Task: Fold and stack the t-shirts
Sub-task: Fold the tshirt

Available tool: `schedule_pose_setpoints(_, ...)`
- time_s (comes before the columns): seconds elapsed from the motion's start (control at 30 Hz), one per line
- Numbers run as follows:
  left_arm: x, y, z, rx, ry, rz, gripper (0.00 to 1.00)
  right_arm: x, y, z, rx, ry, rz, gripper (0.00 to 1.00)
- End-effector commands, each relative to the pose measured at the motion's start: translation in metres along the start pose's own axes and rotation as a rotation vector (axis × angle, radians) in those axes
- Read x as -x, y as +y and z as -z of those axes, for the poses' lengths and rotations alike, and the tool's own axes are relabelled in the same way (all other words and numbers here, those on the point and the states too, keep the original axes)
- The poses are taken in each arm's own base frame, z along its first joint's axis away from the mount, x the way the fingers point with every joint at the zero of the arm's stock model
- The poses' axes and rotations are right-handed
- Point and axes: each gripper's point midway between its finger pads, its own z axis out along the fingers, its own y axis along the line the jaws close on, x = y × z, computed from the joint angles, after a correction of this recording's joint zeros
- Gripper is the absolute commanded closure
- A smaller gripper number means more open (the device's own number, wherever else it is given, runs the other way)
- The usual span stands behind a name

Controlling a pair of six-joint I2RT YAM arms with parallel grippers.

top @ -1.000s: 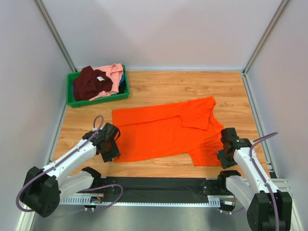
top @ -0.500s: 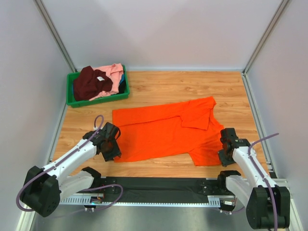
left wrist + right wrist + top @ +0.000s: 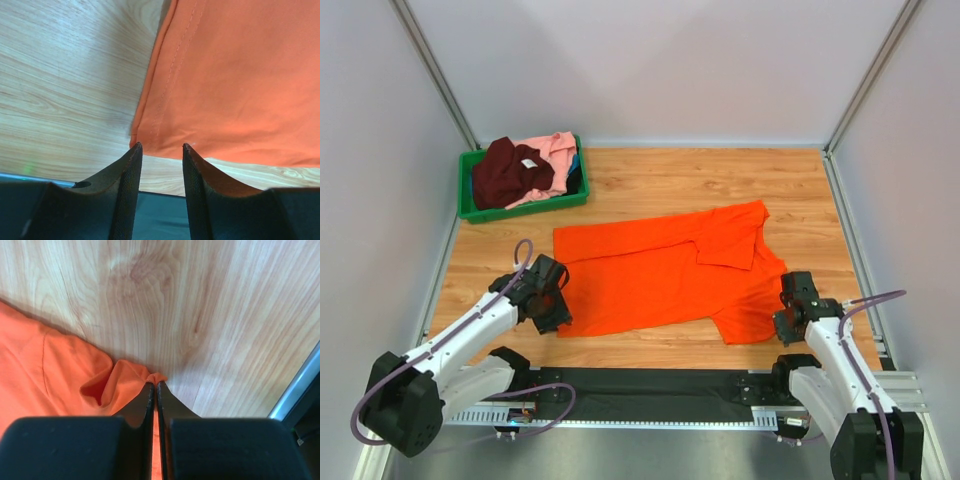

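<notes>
Orange t-shirt (image 3: 660, 275) — one item, lying spread across the middle of the wooden surface (image 3: 720, 180), its long side running left to right between the two arms and its far right part lying turned over onto the body. Right hand (image 3: 155, 386): clenched, its two tips pressing together on a small peak of orange cloth at the shirt's near right corner, a ruck puckering just beside the pinch. Left hand (image 3: 160, 150): released, its tips standing apart and hovering at the near left hem corner, the cloth edge lying just ahead of the gap and not being gripped. Maroon t-shirt (image 3: 505, 172) and pink t-shirt (image 3: 555, 150): both sitting crumpled in the green bin (image 3: 470, 212) at the far left, well apart from the orange one. Step in hand, as judged: both near corners are being secured for a fold. Risks: the right pinch is taking only a thin lip of cloth, so it may slip free on lifting. The left hand, closing where it is hovering, may catch only the hem's edge or nothing at all — leaving one corner dragging and the fold going askew. A lift on one side alone would be pulling the shirt across the surface and disturbing the part lying folded on top.
</notes>
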Motion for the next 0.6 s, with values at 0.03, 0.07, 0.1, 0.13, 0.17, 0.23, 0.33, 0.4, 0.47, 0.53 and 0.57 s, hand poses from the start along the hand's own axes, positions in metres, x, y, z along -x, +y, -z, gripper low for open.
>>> schedule_pose_setpoints(0.03,-0.009,0.000,-0.006,-0.001,0.040,0.017,0.55,-0.001,0.002,0.012,0.025,0.026,-0.024,1.00)
schedule_pose_setpoints(0.07,-0.012,0.002,-0.008,0.009,0.050,0.035,0.54,-0.001,0.001,0.014,0.029,0.029,-0.020,1.00)
schedule_pose_setpoints(0.1,-0.014,0.003,-0.009,0.014,0.057,0.042,0.54,-0.001,0.003,0.016,0.042,0.030,-0.020,1.00)
schedule_pose_setpoints(0.13,-0.015,0.003,-0.010,0.010,0.058,0.050,0.52,-0.001,0.004,0.018,0.048,0.033,-0.015,1.00)
schedule_pose_setpoints(0.17,-0.016,0.005,-0.012,0.014,0.055,0.052,0.52,-0.003,0.005,0.019,0.054,0.045,-0.005,1.00)
schedule_pose_setpoints(0.23,-0.015,0.006,-0.012,0.025,0.050,0.075,0.52,-0.006,0.004,0.020,0.062,0.055,0.007,1.00)
schedule_pose_setpoints(0.33,-0.013,0.010,-0.013,0.054,0.041,0.089,0.52,-0.012,0.001,0.020,0.070,0.077,0.026,1.00)
schedule_pose_setpoints(0.4,-0.013,0.013,-0.010,0.084,0.043,0.090,0.52,-0.012,0.000,0.021,0.080,0.076,0.034,1.00)
schedule_pose_setpoints(0.47,-0.013,0.020,-0.005,0.122,0.046,0.079,0.52,-0.009,0.001,0.024,0.098,0.064,0.034,1.00)
schedule_pose_setpoints(0.53,-0.007,0.023,0.001,0.127,0.010,0.072,0.52,-0.008,0.001,0.026,0.106,0.063,0.038,1.00)
schedule_pose_setpoints(0.57,-0.005,0.022,0.003,0.113,-0.002,0.068,0.52,-0.009,0.003,0.027,0.117,0.072,0.037,1.00)
